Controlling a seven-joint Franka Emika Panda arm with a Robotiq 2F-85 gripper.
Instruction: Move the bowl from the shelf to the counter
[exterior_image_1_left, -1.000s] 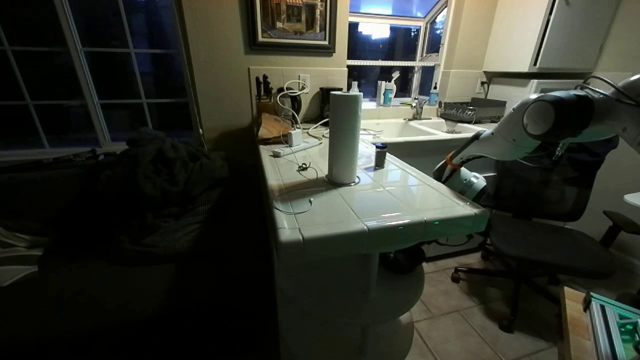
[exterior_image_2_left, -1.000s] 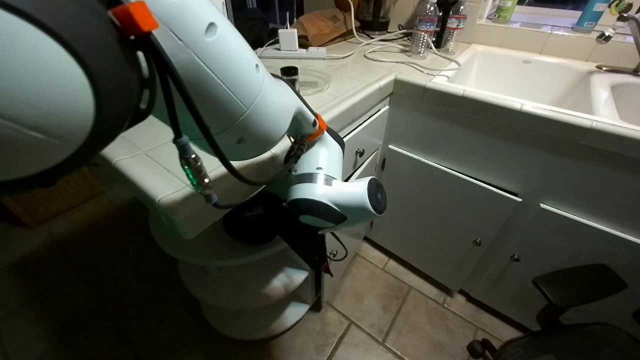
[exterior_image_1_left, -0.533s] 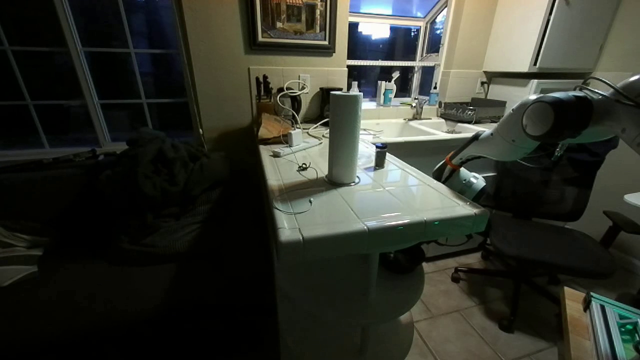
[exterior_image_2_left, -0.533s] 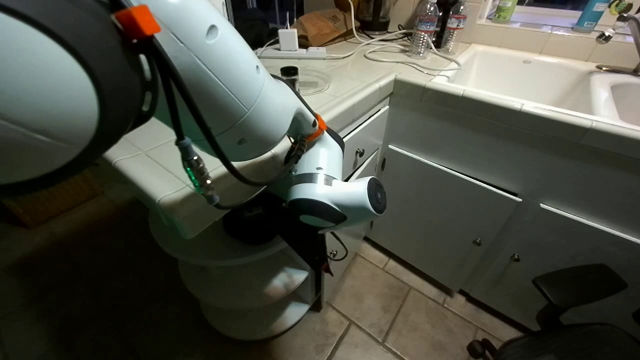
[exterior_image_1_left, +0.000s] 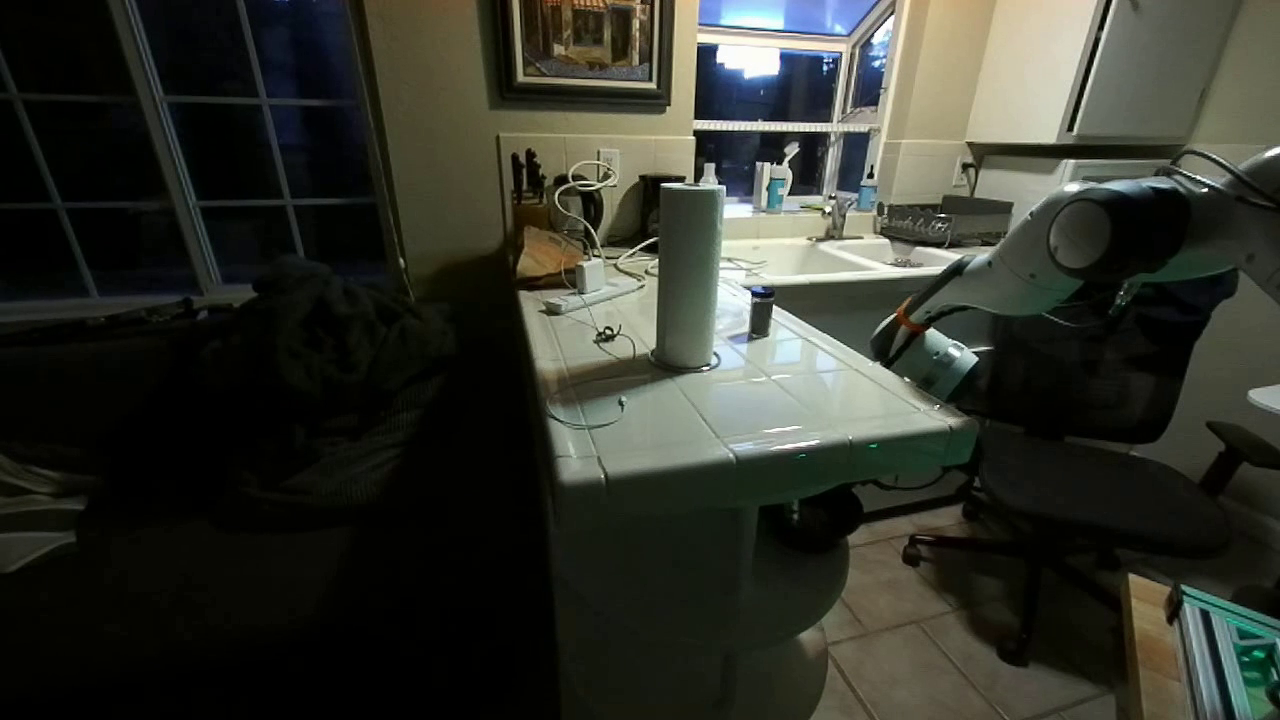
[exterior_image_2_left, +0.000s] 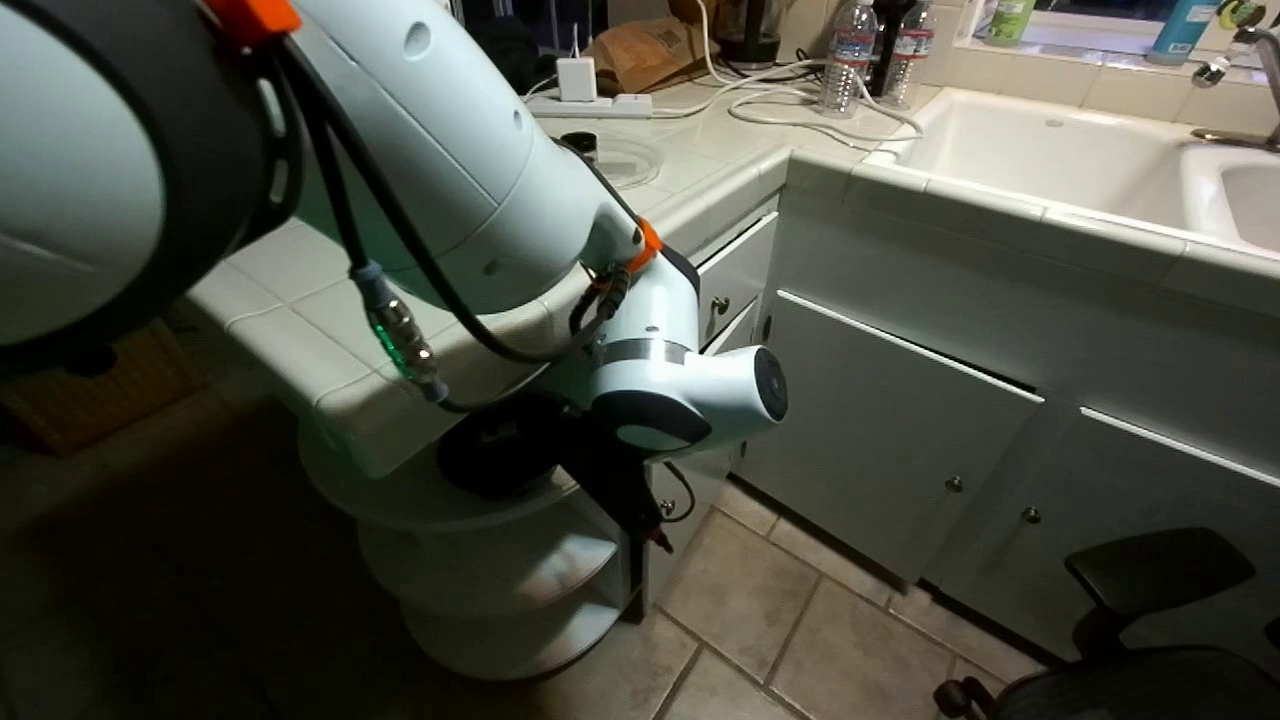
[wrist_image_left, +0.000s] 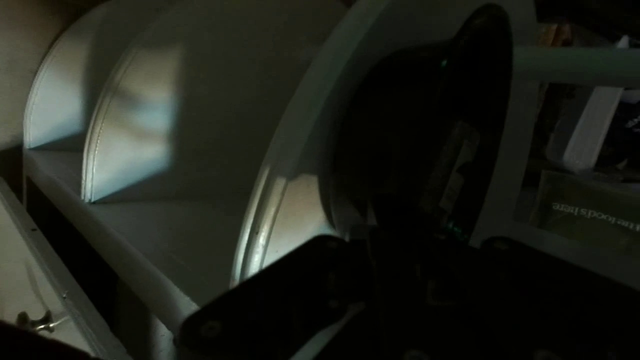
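While the bowl, right of upper centre in the wrist view, is at the shelf beneath the tabletop, lifting before drawing it clear could knock the rim and twist it loose; a one-sided hold invites tilting. Gripper, lower centre: jaws nearly together, apparently clamped on the bowl's near wall; shelf contact too dark to tell.

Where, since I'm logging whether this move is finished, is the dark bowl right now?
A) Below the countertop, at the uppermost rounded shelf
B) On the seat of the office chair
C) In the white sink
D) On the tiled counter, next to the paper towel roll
A: in both exterior views the dark bowl shows beneath the edge of the tiled counter, at the uppermost rounded shelf.
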